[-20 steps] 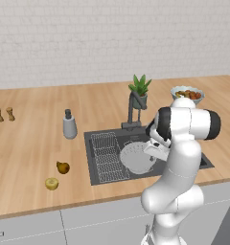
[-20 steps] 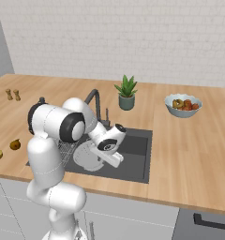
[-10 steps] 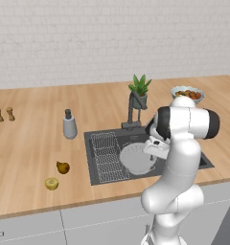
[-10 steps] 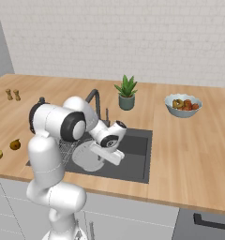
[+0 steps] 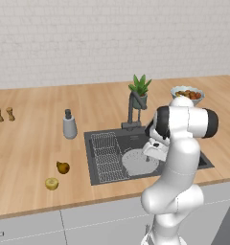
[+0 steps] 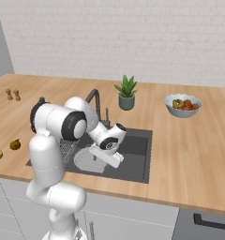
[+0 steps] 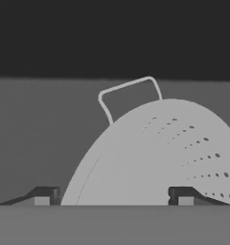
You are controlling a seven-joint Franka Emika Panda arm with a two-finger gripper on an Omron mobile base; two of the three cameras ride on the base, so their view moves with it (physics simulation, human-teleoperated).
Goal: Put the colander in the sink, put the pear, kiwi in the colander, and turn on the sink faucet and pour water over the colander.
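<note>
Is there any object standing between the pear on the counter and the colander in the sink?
Nothing visible does. The pear lies on bare counter left of the sink; between it and the colander lies the low wire rack.

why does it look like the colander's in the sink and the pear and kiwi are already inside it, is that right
Not quite. The colander is in the sink, but the pear and kiwi lie on the counter to the sink's left, as the left base view shows.
</note>
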